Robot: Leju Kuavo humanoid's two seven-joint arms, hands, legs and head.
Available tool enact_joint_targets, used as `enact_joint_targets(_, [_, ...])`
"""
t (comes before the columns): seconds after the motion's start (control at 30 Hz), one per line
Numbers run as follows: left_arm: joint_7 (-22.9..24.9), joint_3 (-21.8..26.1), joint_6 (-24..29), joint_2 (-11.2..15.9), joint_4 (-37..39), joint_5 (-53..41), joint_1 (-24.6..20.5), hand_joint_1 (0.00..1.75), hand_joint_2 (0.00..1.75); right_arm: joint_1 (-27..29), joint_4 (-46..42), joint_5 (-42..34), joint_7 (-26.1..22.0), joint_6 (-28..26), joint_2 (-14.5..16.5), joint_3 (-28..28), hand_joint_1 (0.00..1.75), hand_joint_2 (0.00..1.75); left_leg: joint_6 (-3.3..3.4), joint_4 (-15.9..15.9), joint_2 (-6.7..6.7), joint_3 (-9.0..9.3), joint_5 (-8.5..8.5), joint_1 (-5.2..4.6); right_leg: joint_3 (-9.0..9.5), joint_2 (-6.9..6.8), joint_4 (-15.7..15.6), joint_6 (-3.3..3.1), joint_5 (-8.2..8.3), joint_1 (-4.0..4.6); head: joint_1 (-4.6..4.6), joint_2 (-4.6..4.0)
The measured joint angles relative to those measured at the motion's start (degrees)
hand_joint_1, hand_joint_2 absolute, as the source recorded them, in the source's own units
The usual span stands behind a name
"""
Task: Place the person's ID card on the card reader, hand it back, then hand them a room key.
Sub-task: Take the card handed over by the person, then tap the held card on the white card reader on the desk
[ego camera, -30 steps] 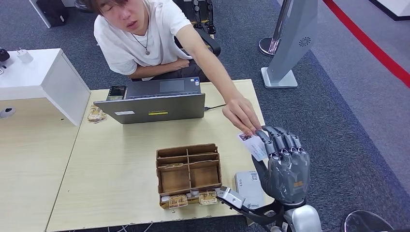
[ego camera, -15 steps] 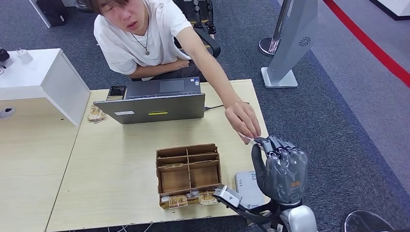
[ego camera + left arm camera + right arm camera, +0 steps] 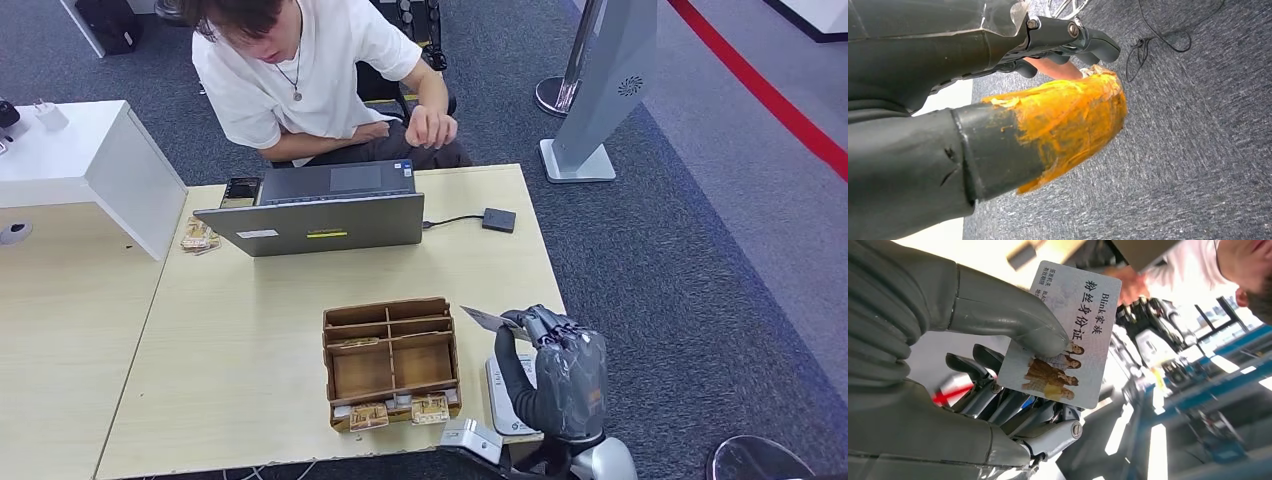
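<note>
- a pale wooden table [image 3: 250, 330] is carrying everything here.
- a grey laptop [image 3: 320, 215] is sitting along its far edge, a phone [image 3: 241, 190] just beside it.
- a small black box [image 3: 499, 219] is lying near the laptop, joined to it by a cable.
- a brown compartment tray [image 3: 390, 360] is resting near the front edge.
- a white card reader [image 3: 508, 393] is lying beside the tray.

Glossy, perhaps plastic ID card [image 3: 1064, 335] — matt cardboard box [image 3: 391, 361], pale wood-grain table [image 3: 250, 330].
</note>
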Motion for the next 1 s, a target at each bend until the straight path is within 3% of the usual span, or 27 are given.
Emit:
enact_joint_targets(0.43, [1.1,0.1,0.5,0.1,0.0,0.5,0.0,0.0,0.0,1.8,9.5,-20.3,4.0,0.0,-1.0,-0.3,1.75,1.75,0.0,0.0,0.0,0.0,0.0,0.0,0.01,0.0,0.0,0.0,0.0,0.0,0.01,0.0])
enact_joint_targets(0.67, [1.7,0.1,0.7,0.3,0.0,0.5,0.0,0.0,0.0,1.7,14.2,-30.8,2.8,0.1,-2.1,-0.2,1.75,1.75,0.0,0.0,0.0,0.0,0.0,0.0,0.0,0.0,0.0,0.0,0.0,0.0,0.0,0.0])
enact_joint_targets(1.0, [1.8,0.1,0.8,0.6,0.0,0.6,0.1,0.0,0.0,1.6,17.2,-37.1,1.8,3.0,-2.7,-1.3,1.75,1.75,0.0,0.0,0.0,0.0,0.0,0.0,0.0,0.0,0.0,0.0,0.0,0.0,0.01,0.0])
